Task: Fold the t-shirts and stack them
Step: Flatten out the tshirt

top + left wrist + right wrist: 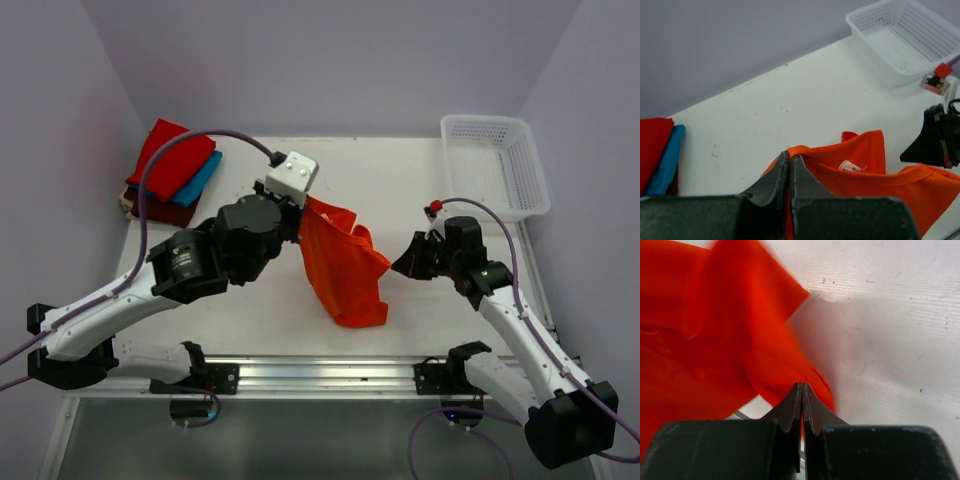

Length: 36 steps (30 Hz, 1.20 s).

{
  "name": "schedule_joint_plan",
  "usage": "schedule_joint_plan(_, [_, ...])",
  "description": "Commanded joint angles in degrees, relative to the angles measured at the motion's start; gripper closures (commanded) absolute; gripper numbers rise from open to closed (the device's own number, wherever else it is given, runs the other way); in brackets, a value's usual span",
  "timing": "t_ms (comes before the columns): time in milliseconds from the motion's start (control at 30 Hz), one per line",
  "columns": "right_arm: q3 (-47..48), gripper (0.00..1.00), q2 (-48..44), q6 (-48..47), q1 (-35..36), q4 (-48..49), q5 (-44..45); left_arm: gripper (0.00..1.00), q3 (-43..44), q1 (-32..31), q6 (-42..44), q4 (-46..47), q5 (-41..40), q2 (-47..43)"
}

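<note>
The bright orange t-shirt (345,265) hangs above the middle of the table, held by the left gripper alone. My left gripper (303,203) is shut on its upper left corner; in the left wrist view (790,159) cloth is pinched between the jaws, with the collar and white label (852,165) to the right. My right gripper (400,263) is shut and empty near the shirt's right edge; in the right wrist view (802,389) the orange cloth (715,330) spreads away to the left, blurred. Folded red (170,156), turquoise-blue (197,178) and dark maroon (165,212) shirts are stacked at the far left corner.
A white plastic mesh basket (495,165) stands at the far right corner, also in the left wrist view (905,35). The white table (380,165) ends in a metal rail (330,372) at the near edge. Lilac walls close the back and sides.
</note>
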Motion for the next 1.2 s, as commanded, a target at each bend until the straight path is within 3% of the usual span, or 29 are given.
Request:
schedule_joint_plan(0, [1.0,1.0,-0.9,0.5,0.4,3.3,-1.9,1.0,5.7,0.2,8.4,0.1,-8.9,-1.4])
schedule_joint_plan(133, [0.6,1.0,-1.8,0.5,0.4,3.1,-0.9,1.0,9.8,0.2,15.7,6.1,-7.1,-1.0])
schedule_joint_plan(300, [-0.9,1.0,-2.0,0.9,0.5,4.9,-2.9,1.0,13.2,0.1,16.7,9.2,-7.4,-1.7])
schedule_joint_plan(500, [-4.3,0.98,3.1,1.6,2.1,10.9,-7.2,1.0,-0.1,0.2,6.5,9.5,-10.7,-9.1])
schedule_joint_plan(567, [-4.5,0.89,5.3,1.0,3.4,11.7,-6.0,1.0,-4.3,0.2,4.4,9.6,-10.0,-12.2])
schedule_joint_plan(600, [-4.4,0.72,6.4,0.3,5.3,11.8,-5.4,1.0,-5.1,0.2,2.8,9.3,-9.7,-12.9])
schedule_joint_plan(700, [-3.0,0.47,10.3,0.1,8.8,13.1,-1.7,1.0,-6.0,0.2,1.3,7.6,-9.6,-14.1])
schedule_joint_plan(800, [-1.1,0.4,15.8,1.2,11.7,16.1,-0.1,1.0,-6.0,0.2,0.6,6.3,-9.2,-14.4])
schedule_joint_plan(900, [1.2,0.39,22.4,1.8,15.0,18.5,2.7,1.0,-6.8,0.2,0.2,6.0,-8.7,-15.3])
schedule_joint_plan(1167, [7.3,0.48,36.9,3.7,23.1,21.2,10.4,1.0,-11.6,0.2,-2.2,6.7,-8.0,-19.0])
